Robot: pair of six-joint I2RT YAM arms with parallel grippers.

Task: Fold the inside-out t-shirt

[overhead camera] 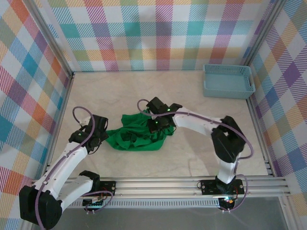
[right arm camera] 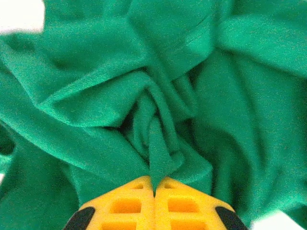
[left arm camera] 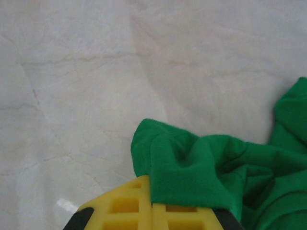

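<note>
We see the green t-shirt (overhead camera: 135, 138) lying crumpled in a loose heap near the middle of the pale marbled table (overhead camera: 192, 158), between the two arms and a little closer to the left one. It is bunched into many folds, with no sleeve or collar we can make out for certain. The left gripper (left arm camera: 151, 207) sits at the heap's left edge. Its yellow fingers are pressed together with no gap, and a flap of the shirt's edge comes out of the line where they meet and drapes over the right-hand finger, so it is pinching that bit of cloth. From its wrist camera, bare table stretches beyond that flap, and more green folds lie off to the right. The right gripper (right arm camera: 154, 183) reaches in from the other side and is down on the upper right part of the heap. Its yellow fingers are also closed tight against each other, nipping a narrow raised ridge of fabric at their tips, with deep creases running out from that spot in all directions. A light blue basket (overhead camera: 228, 81) stands in the far right corner of the table, well apart from the shirt and from both arms, against the bright checked wall (overhead camera: 158, 33).
</note>
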